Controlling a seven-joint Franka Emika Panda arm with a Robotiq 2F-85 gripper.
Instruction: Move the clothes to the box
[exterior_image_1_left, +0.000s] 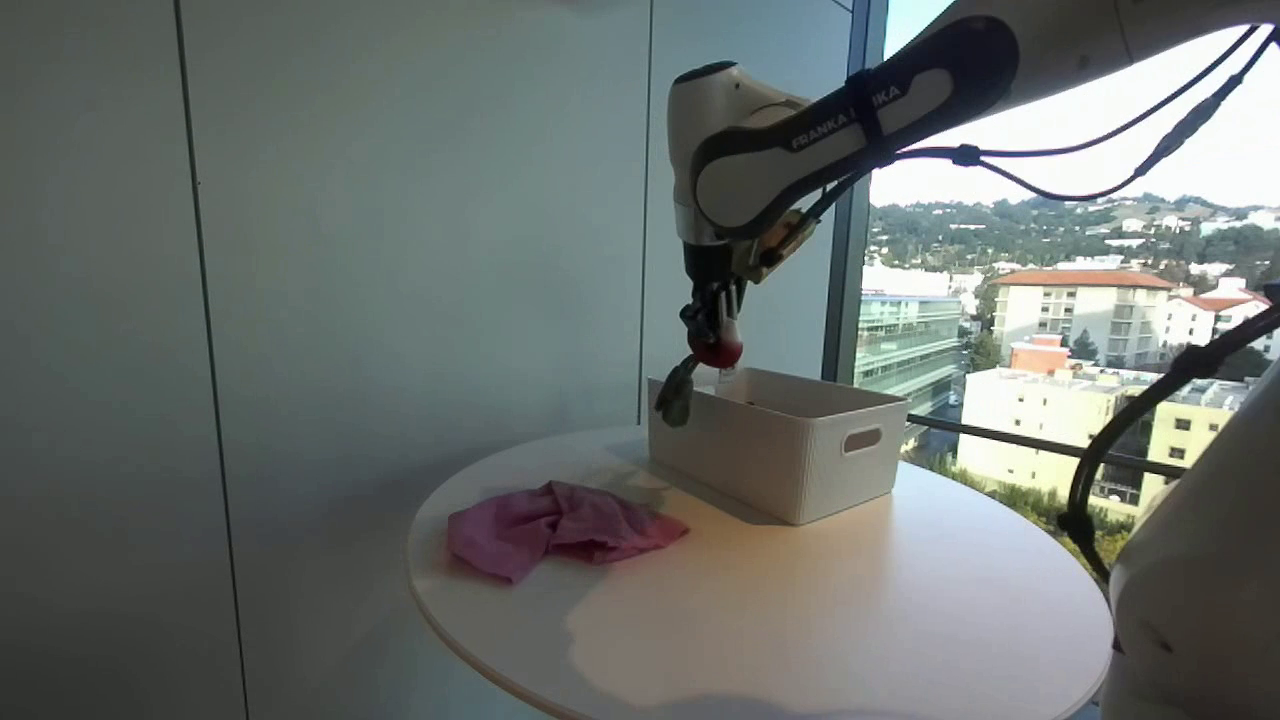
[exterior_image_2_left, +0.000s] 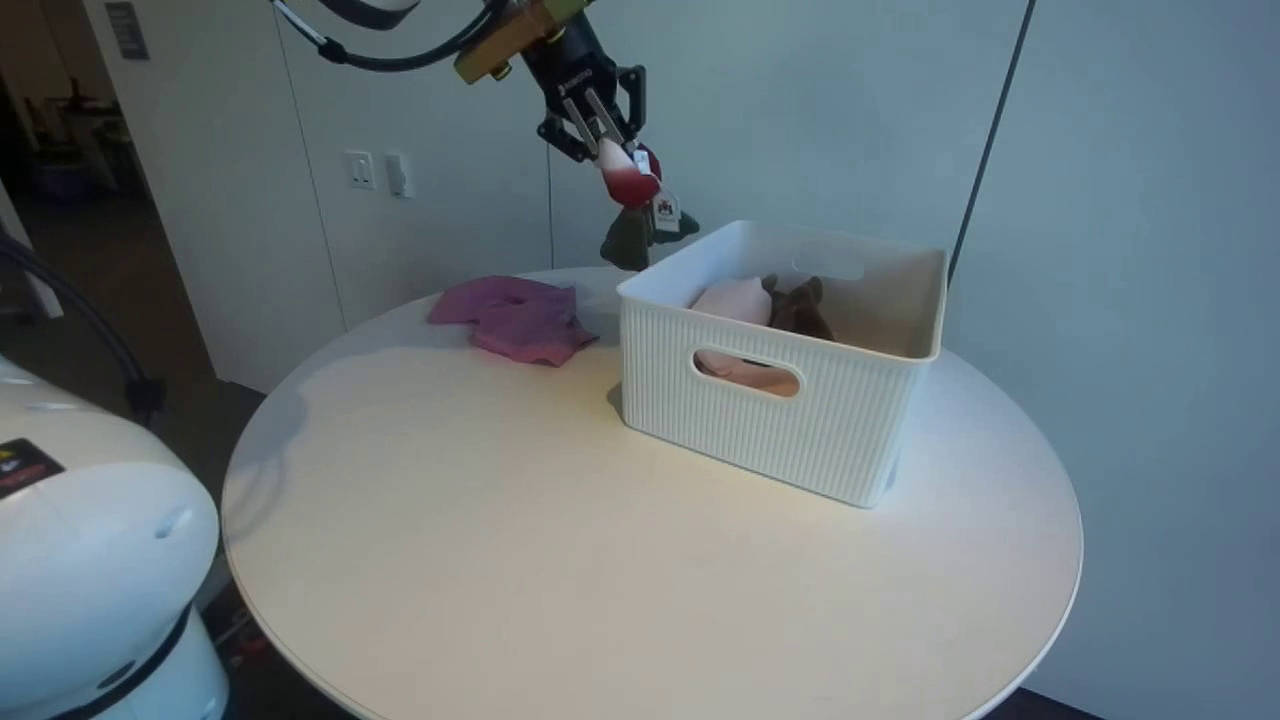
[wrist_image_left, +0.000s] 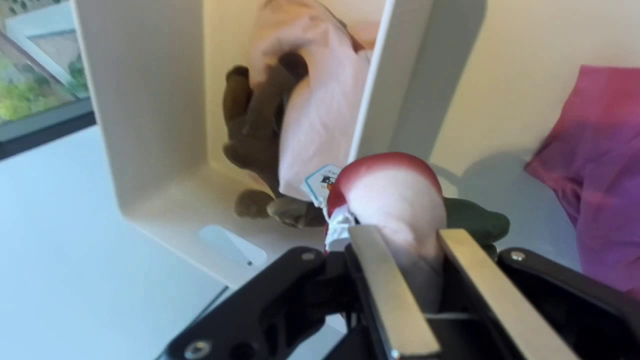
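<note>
The clothes are a crumpled pink-purple cloth (exterior_image_1_left: 560, 530) lying flat on the table beside the box; it also shows in an exterior view (exterior_image_2_left: 520, 318) and in the wrist view (wrist_image_left: 602, 185). The white box (exterior_image_1_left: 730, 465) stands upright with its top open, also in an exterior view (exterior_image_2_left: 840, 425) and the wrist view (wrist_image_left: 145, 95). My gripper (wrist_image_left: 405, 232) is shut on a red, white and green plush toy (wrist_image_left: 400, 192). In both exterior views the toy (exterior_image_1_left: 716, 350) (exterior_image_2_left: 630, 185) hangs from the fingers, raised near the box's rim on the cloth's side.
Inside the box lie a pale pink plush (wrist_image_left: 322, 115) and a brown plush (wrist_image_left: 257, 130). The round white table (exterior_image_2_left: 480, 520) carries the box and cloth. A grey wall (exterior_image_1_left: 420, 220) and a window (exterior_image_1_left: 1060, 320) stand behind the table.
</note>
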